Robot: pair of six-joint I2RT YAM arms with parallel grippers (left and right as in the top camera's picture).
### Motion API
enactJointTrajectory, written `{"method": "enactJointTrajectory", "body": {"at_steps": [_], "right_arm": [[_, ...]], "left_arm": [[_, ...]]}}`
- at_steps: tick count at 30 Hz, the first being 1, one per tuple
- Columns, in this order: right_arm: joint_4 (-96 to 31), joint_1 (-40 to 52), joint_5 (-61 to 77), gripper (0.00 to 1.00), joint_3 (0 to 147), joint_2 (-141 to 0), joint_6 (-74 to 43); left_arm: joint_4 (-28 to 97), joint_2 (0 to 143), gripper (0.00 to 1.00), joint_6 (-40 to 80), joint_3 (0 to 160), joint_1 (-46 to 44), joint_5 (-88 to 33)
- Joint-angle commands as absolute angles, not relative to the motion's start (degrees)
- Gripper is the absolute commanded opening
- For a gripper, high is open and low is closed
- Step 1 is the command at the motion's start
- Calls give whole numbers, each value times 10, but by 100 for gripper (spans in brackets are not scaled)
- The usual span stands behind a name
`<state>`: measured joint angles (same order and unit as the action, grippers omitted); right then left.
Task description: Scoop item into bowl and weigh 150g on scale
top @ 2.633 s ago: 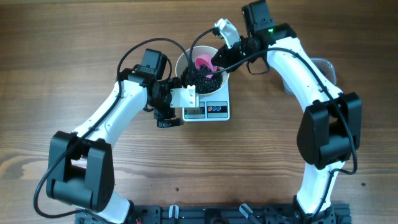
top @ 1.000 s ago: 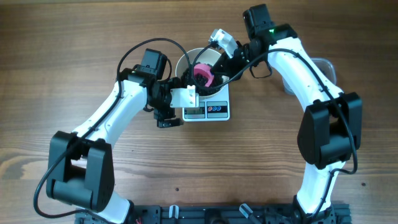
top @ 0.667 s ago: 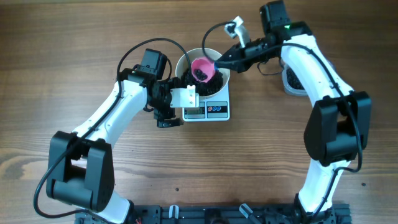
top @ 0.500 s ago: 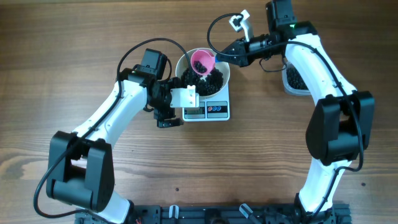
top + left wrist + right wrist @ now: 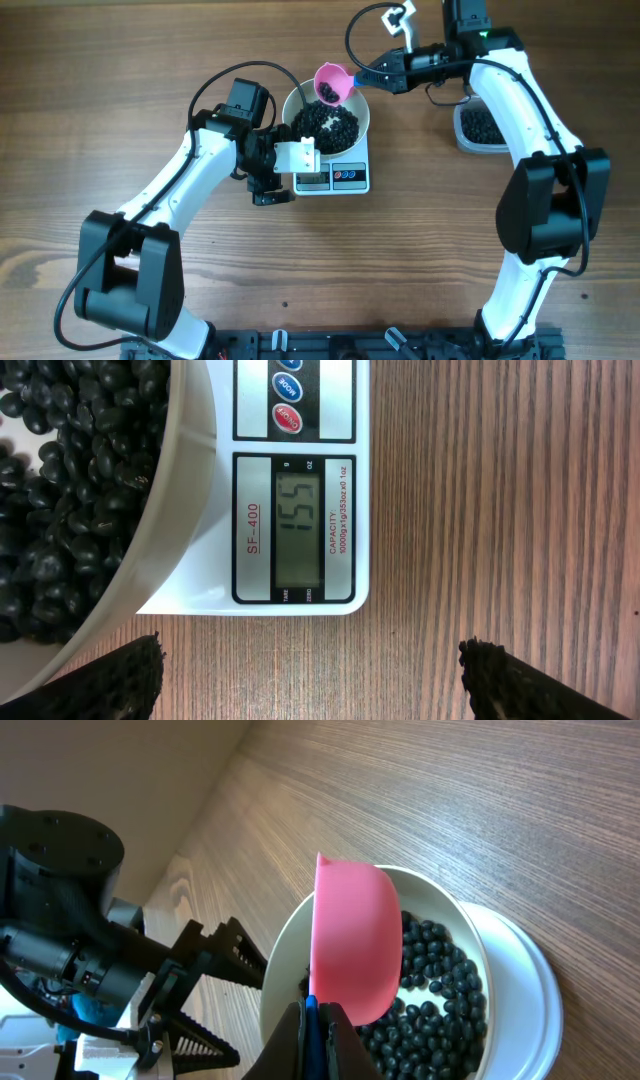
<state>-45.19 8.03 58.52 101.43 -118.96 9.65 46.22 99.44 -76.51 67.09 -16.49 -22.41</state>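
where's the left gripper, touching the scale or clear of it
Apart. The left wrist view shows bare wood between the scale and both fingertips of the open left gripper.

Arms: two white-and-black robot arms, the left arm [image 5: 185,175] and the right arm [image 5: 515,95]
Tools: two, the left tool [image 5: 315,685] and the right tool [image 5: 318,1038]
Bowl: one round white bowl [image 5: 364,120]
Scale: one white square kitchen scale [image 5: 358,166]
Display: one grey digital display [image 5: 298,525]
Buttons: three in view, two blue buttons [image 5: 287,382] and a red button [image 5: 287,418]
Scoop: one pink round plastic scoop [image 5: 332,82]
Tub: one clear plastic tub [image 5: 461,132]
Beans: small shiny black beans [image 5: 325,125], too many to count
Tabletop: one brown wooden tabletop [image 5: 110,80]
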Motion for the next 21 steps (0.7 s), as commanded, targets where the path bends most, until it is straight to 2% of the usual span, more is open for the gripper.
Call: {"method": "enactJointTrajectory", "body": {"at_steps": [1, 7, 13, 21], "right_arm": [[-454, 82, 605, 4, 1032, -1195, 88], [-464, 82, 589, 4, 1032, -1191, 88], [-503, 82, 420, 4, 1032, -1191, 91], [-482, 82, 434, 4, 1032, -1191, 91]], "left_arm": [[462, 1000, 100, -776, 666, -163, -236], [462, 1000, 100, -776, 666, -163, -236], [462, 1000, 100, -776, 666, -163, -236], [462, 1000, 100, -776, 666, -163, -236]]}}
